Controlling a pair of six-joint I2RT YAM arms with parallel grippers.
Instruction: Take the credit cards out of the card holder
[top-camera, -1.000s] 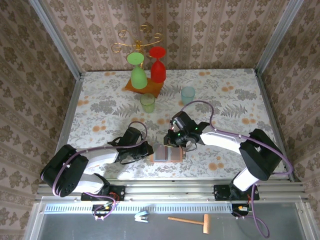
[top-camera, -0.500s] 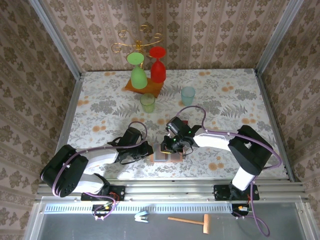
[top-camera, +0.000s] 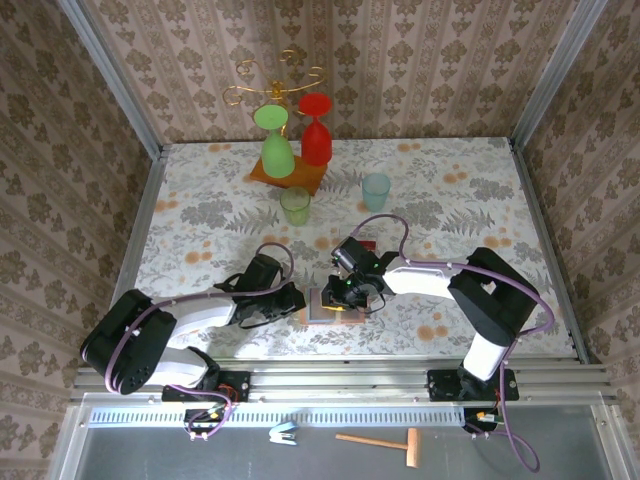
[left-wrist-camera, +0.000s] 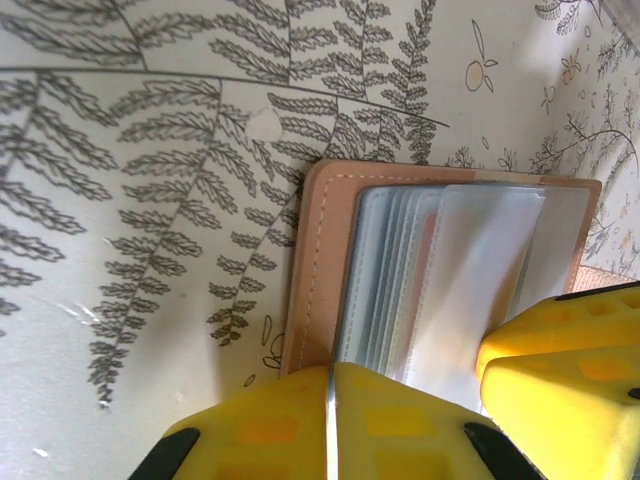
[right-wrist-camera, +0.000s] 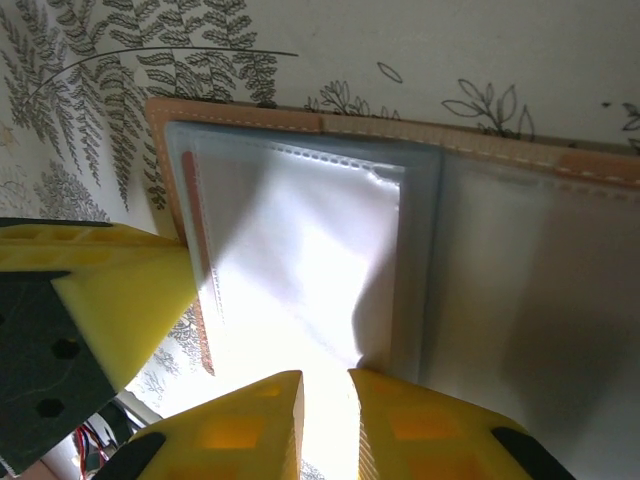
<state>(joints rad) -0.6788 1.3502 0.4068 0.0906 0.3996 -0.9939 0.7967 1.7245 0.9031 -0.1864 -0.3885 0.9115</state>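
At the near side of the counter (top-camera: 470, 325), the left claw (left-wrist-camera: 328, 388) is pressed together on one leaf of the open holder (left-wrist-camera: 305, 262), pinning that side down. The holder lies flat with its sleeves facing up. The right claw (right-wrist-camera: 325, 398) sits just beside the left one. Its tips are a narrow slit apart at the lip of a clear sleeve (right-wrist-camera: 300, 250), and whether it grips that sleeve cannot be told. The cards (right-wrist-camera: 201, 265) show only as a thin reddish edge, probably one of them, tucked in a sleeve.

The main risk is that the right claw nips plastic rather than a card. A pull would then stretch or tear the sleeve, or drag the whole holder out of the left pinch. The sleeve looks slick, so a card caught by its corner could slip free. The claws are nearly touching, and a small sideways move could knock them together. A tug toward the arms could carry the holder off the front edge. Farther back, the green cup (top-camera: 295, 205) and pale cup (top-camera: 376, 190) stand well apart and look safe.
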